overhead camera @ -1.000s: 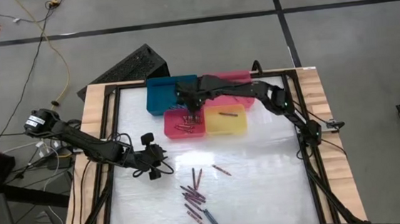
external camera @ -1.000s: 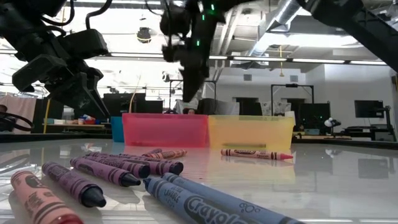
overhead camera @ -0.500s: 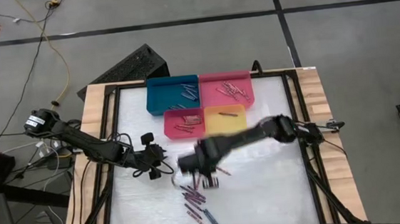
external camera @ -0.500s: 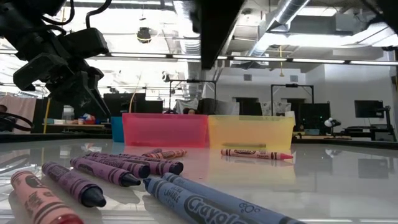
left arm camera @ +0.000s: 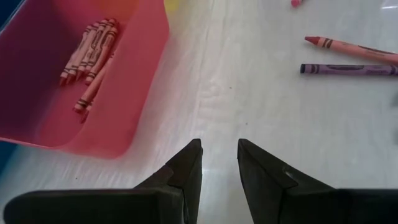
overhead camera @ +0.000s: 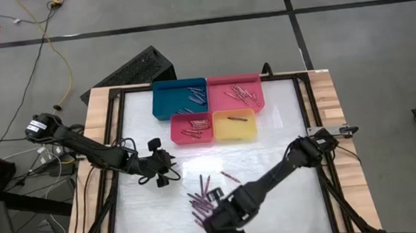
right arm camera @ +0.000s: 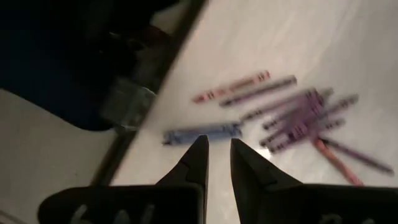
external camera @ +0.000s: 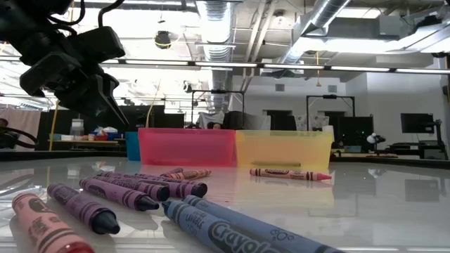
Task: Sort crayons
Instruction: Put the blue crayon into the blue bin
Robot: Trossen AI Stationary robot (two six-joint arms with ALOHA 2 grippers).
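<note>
Crayons (overhead camera: 202,203), small paper-wrapped wax sticks in purple, pink, red and two blue, lie in a loose heap on the white glossy table (overhead camera: 271,156) near its front edge, with one reddish stick (overhead camera: 231,177) apart toward the trays. I judge them light, stiff but snappable, and inclined to roll on that slick surface; I would pinch one across the middle of its paper sleeve, picking an outlier such as a blue one (right arm camera: 202,133) at the heap's edge rather than the tangled purple ones.

My right gripper (right arm camera: 216,160) hangs over the heap's near side, jaws a narrow slit apart and holding nothing; the blue crayons lie just beyond its tips. My left gripper (left arm camera: 219,163) waits over bare table beside the red plastic tray (left arm camera: 124,106), jaws slightly parted, empty.

Beyond stand the blue tray (overhead camera: 164,105), pink tray (overhead camera: 217,93) and yellow tray (overhead camera: 242,129), all holding sticks. Crowded neighbours in the heap are the main obstacle to a clean pinch.
</note>
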